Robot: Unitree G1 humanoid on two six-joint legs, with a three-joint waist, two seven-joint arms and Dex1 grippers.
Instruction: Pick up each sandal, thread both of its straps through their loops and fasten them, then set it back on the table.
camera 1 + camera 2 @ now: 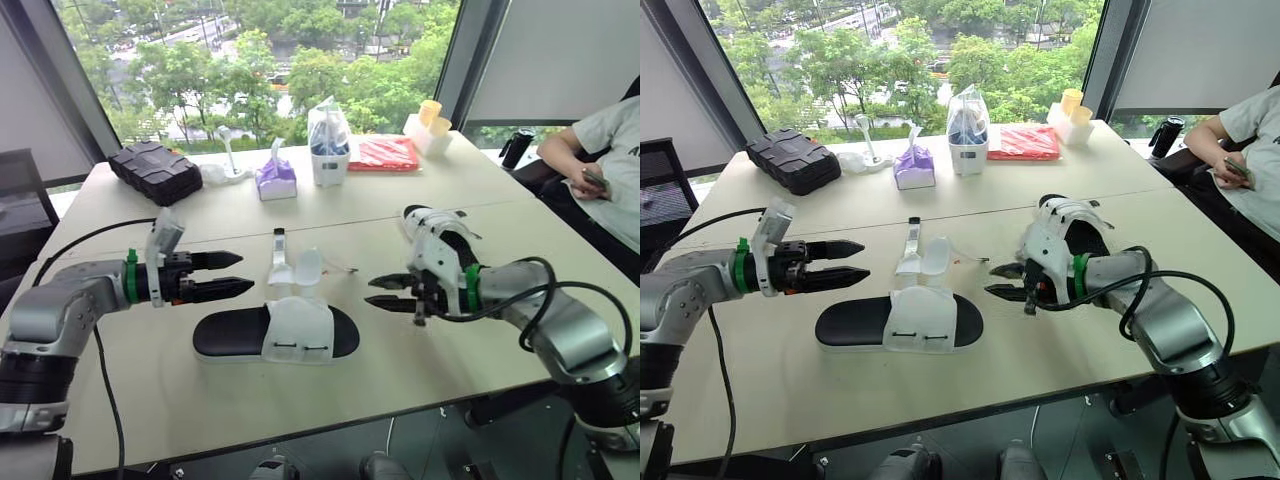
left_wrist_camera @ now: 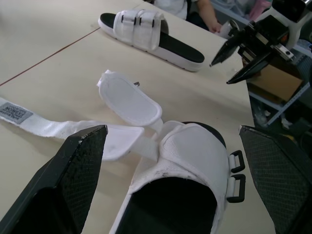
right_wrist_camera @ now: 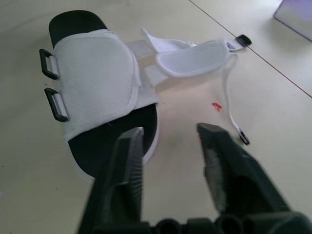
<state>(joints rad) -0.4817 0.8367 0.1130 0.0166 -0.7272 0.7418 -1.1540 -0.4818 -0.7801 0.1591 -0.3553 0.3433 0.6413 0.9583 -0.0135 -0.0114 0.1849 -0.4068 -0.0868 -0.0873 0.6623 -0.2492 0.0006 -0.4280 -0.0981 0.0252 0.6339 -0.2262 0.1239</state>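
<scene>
Sandal [image 1: 290, 330] straps unfastened, strap label [image 2: 12, 111] unreadable, left fingers [image 1: 222, 261] wide, right fingers [image 1: 390, 281] parted

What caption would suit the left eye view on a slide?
Open left gripper and closing right gripper flank an unfastened sandal, loose straps splayed on the table.

Non-task clutter sits on the far side of the desk [image 1: 200, 215], with the purple tissue box [image 1: 276, 180] as reference. A black ribbed hard case [image 1: 155, 171] is left of the box. Between them is a small white item [image 1: 226, 170], can't tell what. Just right of the box is a white container [image 1: 329, 152] with a clear bag over it. Further right is a flat red packet [image 1: 383, 153], then a white tray of yellow cups [image 1: 428, 128]. A person [image 1: 615, 150] sits well right of the box, phone [image 1: 597, 181] in hand, with a black bottle [image 1: 516, 148] near their elbow. Behind the box is a window [image 1: 250, 60] with trees outside.
</scene>
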